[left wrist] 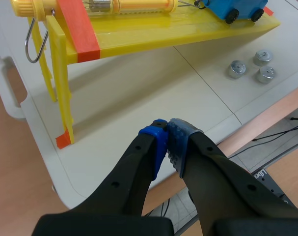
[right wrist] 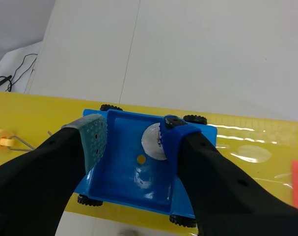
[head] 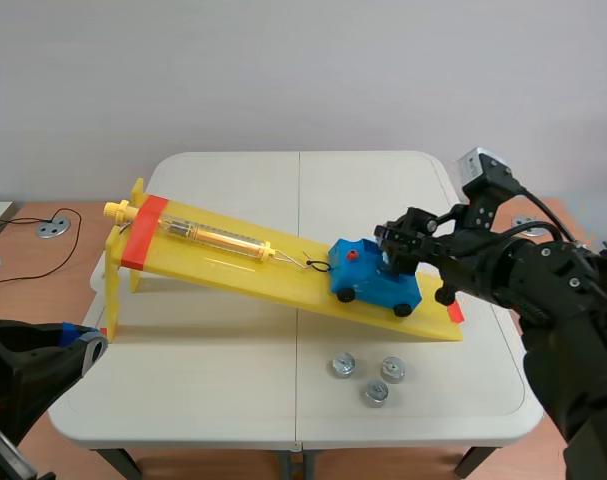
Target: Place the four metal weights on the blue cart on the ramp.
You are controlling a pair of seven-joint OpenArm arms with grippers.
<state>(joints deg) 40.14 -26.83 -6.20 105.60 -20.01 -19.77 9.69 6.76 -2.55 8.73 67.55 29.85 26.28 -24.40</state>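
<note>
One round silver metal weight [right wrist: 152, 141] sat in the tray of the blue four-wheeled plastic cart [right wrist: 124, 183] on the yellow plastic ramp [head: 223, 266]. It touched the blue pad of the right gripper [right wrist: 134, 135], whose fingers stood partly open over the tray, clasping nothing. Three more silver weights [head: 343, 364] lay on the white surface [head: 203, 380] beside the ramp's low end. The left gripper [left wrist: 167, 141] hung closed and empty over the surface's near edge.
</note>
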